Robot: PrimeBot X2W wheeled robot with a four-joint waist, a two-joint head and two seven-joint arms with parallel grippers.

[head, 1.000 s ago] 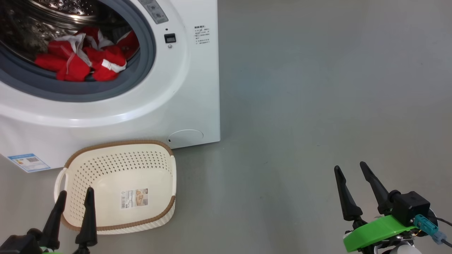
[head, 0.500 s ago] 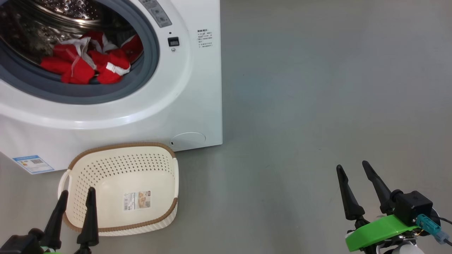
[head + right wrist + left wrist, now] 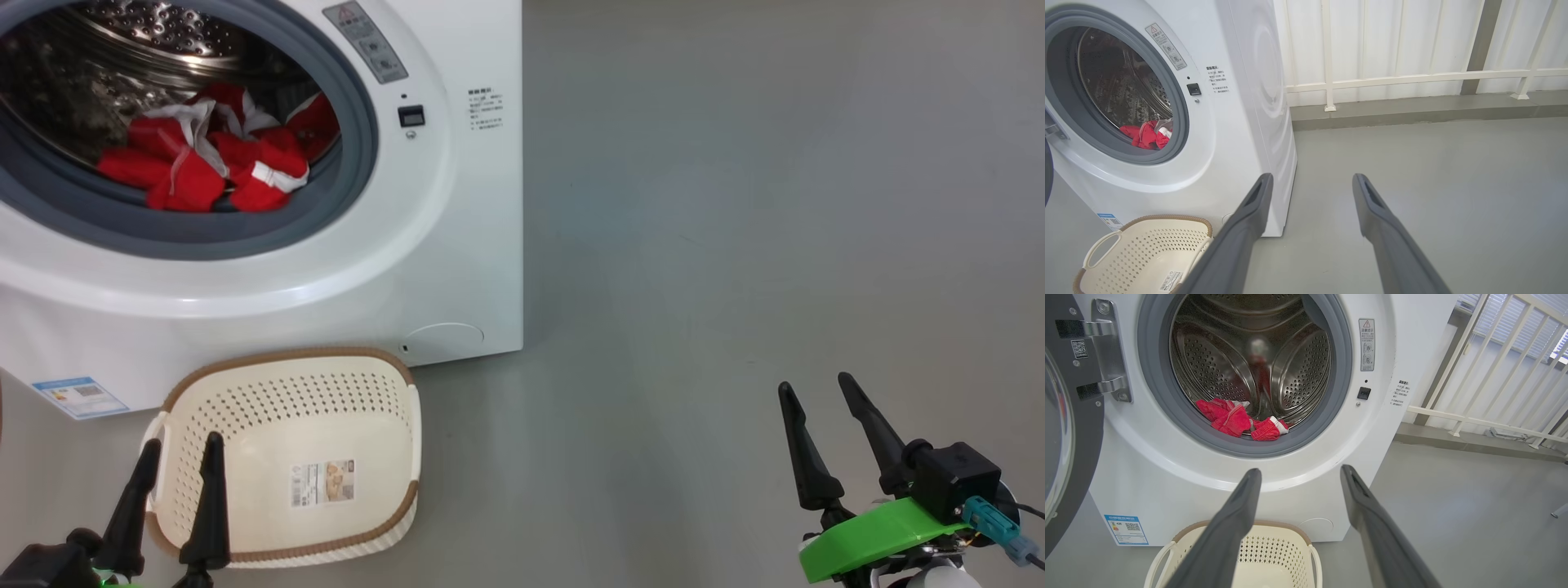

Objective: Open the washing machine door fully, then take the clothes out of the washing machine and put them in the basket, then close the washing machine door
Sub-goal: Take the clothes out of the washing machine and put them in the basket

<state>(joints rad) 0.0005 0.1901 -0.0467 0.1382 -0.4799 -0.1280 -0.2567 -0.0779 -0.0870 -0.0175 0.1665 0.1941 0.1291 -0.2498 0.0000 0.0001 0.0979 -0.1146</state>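
Grey floor (image 3: 735, 245) is carrying one washing machine (image 3: 457, 245) and one basket (image 3: 286, 358) just before it; one white railing (image 3: 1412, 77) is standing behind. One washing machine door (image 3: 1088, 449) is hanging open. Red clothes (image 3: 204, 171) are lying heaped in the drum (image 3: 147, 16), their count unclear. Left gripper (image 3: 182, 441) and right gripper (image 3: 813, 380) are both hovering released, grasping nothing.

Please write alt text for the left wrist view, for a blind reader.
An open white washing machine holds red clothes at the front of its steel drum. Its black-rimmed door stands open at the left, and the left gripper, fingers apart, hangs above a cream perforated basket.
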